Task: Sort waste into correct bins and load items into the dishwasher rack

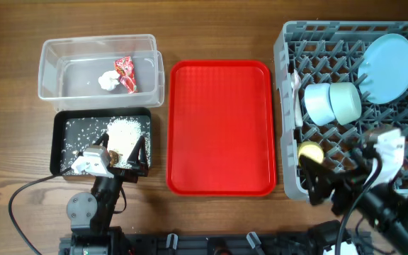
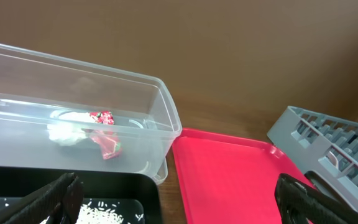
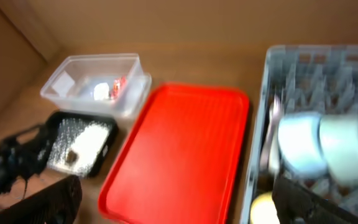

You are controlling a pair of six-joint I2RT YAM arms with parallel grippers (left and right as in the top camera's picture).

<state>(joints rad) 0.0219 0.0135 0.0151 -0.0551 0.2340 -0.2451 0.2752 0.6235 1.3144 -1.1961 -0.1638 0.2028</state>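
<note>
rack corner under splayed right pincer; black tray edge under left pincer.

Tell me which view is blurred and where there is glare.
Right wrist view: blurred throughout, with the light-blue bowl and mint-green bowl smeared. Left wrist view: sharp, with pale reflections on the clear tub. Overhead view: sharp and evenly lit across the red tray.

I log a robot test bench, wood-grain table, plain brown backdrop, black cable beside the arm mount, dishwasher rack as staged prop.
</note>
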